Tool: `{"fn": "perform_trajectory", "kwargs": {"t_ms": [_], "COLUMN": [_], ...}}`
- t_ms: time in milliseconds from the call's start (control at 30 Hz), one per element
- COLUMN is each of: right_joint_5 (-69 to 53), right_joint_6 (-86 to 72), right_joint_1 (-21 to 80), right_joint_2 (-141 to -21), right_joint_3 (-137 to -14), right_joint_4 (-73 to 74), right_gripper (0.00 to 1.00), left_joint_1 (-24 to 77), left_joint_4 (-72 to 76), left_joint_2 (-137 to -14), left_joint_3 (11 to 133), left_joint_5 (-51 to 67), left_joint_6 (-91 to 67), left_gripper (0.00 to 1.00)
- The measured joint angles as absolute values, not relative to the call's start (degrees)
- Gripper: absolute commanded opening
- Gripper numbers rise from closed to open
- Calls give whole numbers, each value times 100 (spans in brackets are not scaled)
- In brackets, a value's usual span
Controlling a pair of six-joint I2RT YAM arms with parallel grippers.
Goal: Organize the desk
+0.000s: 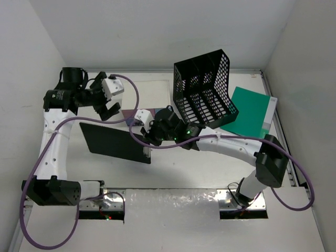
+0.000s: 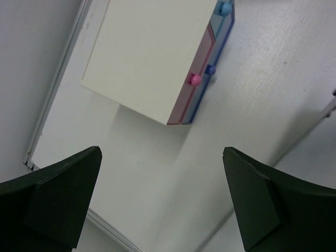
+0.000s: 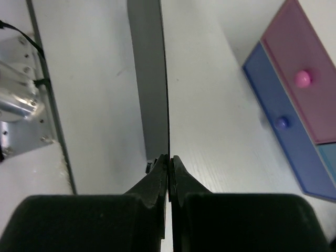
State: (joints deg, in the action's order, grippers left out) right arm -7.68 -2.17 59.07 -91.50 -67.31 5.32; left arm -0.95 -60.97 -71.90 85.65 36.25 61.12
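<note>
Thin black sheet (image 1: 113, 142), edge-on, tight in right pincer (image 3: 168, 158); left pincer (image 2: 161, 157) wide; drawer box (image 2: 152, 52) partly off-frame.

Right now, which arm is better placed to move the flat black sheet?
Right: the right gripper pinches the black sheet by its edge; the left gripper hangs open to the left of the drawer box.

- A plain white back wall (image 1: 157, 31) closes off the far side, softly and evenly lit.
- A white left wall (image 1: 26, 79) meets the back wall at its left end.
- A white right wall (image 1: 310, 63) meets the back wall at its right end and looks slightly greyer.
</note>
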Motion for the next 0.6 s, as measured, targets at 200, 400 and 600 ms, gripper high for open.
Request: {"fn": "perform_trajectory", "kwargs": {"t_ms": [200,400,600], "right_joint_5": [-819,-1028,-1061], "right_joint_6": [263,784,1033], "right_joint_1": [5695,5612,5612], "right_joint_2": [-9021,-8744,-8661], "right_joint_3": [-6718,-6718,-6650], "right_joint_4": [860,1129,1173], "right_gripper": [0,0,0], "left_joint_1": [47,360,792], "left_joint_4": [-6984,-7328,-7384], "left_joint_2": [-7642,-7854,-7717], "left_joint_3": [9164,9137,8578], "left_joint_5": [3712,3667,3590], "left_joint_6": [6604,6971,7382], "left_gripper": [99,100,99]}}
